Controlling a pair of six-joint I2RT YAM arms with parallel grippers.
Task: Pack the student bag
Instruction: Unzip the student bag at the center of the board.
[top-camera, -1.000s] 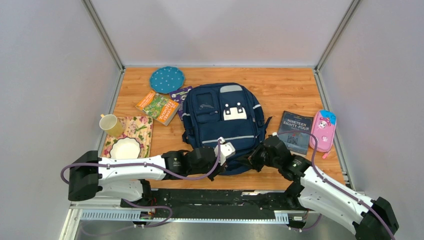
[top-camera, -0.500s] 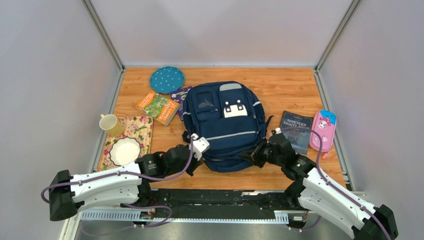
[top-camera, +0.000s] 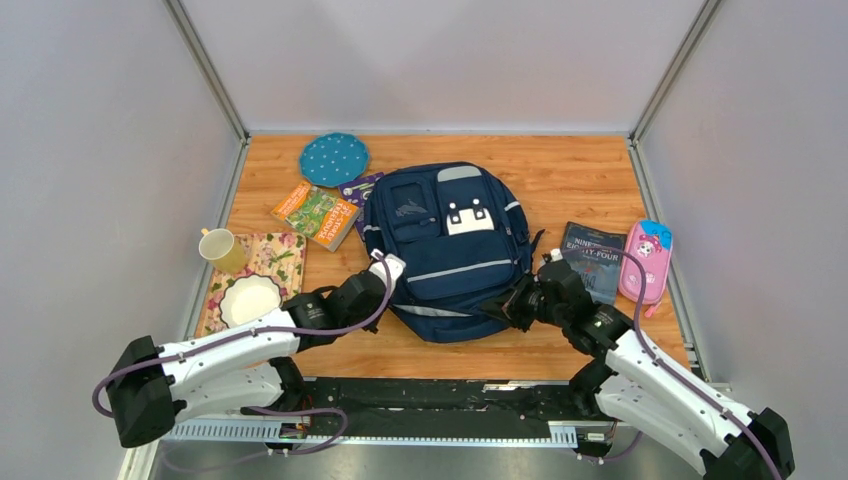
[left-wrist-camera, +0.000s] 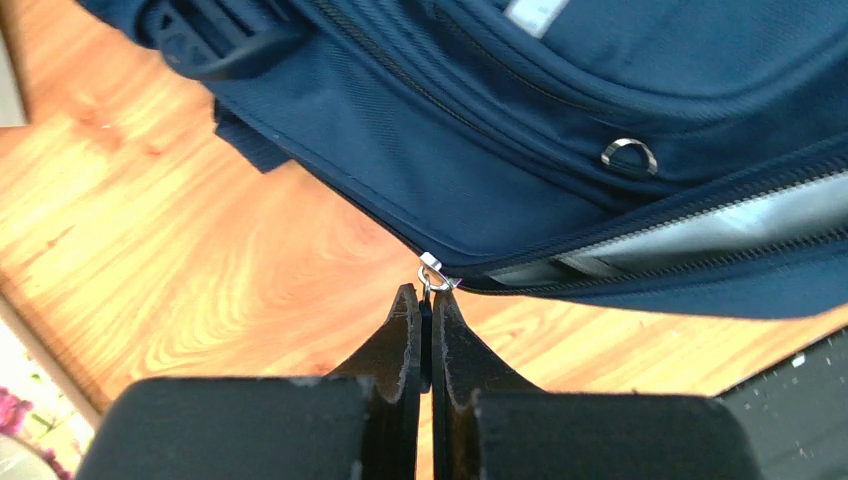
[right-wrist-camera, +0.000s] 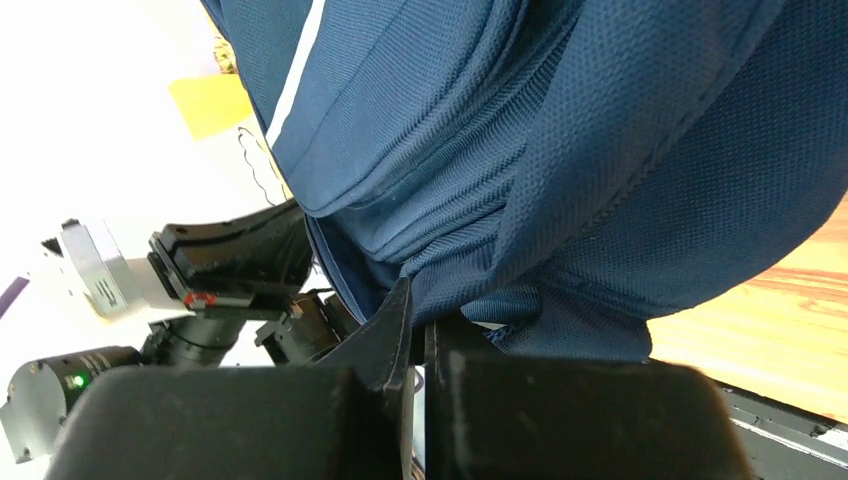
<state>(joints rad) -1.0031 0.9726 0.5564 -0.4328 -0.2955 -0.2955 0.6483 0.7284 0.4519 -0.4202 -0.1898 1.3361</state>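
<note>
The navy student bag (top-camera: 447, 250) lies front up in the middle of the table. My left gripper (top-camera: 392, 268) is at the bag's near-left edge, shut on the dark zipper pull (left-wrist-camera: 427, 310) below the silver slider ring (left-wrist-camera: 433, 273). The zipper behind the slider stands partly open, showing grey lining (left-wrist-camera: 720, 222). My right gripper (top-camera: 510, 303) is at the bag's near-right corner, shut on a bunched fold of the bag's fabric (right-wrist-camera: 480, 285) and holding it up.
A dark book (top-camera: 590, 260) and a pink pencil case (top-camera: 645, 258) lie right of the bag. A green book (top-camera: 315, 212), a purple book (top-camera: 358, 188) and a blue dotted disc (top-camera: 334, 158) lie at far left. A yellow mug (top-camera: 222, 248) and a white bowl (top-camera: 250, 298) on a floral tray (top-camera: 280, 252) are at left.
My left gripper has moved left along the bag's near edge, from the middle to the near-left corner, drawing the zipper slider with it. The bag has shifted a little away. The right gripper moved slightly away too.
</note>
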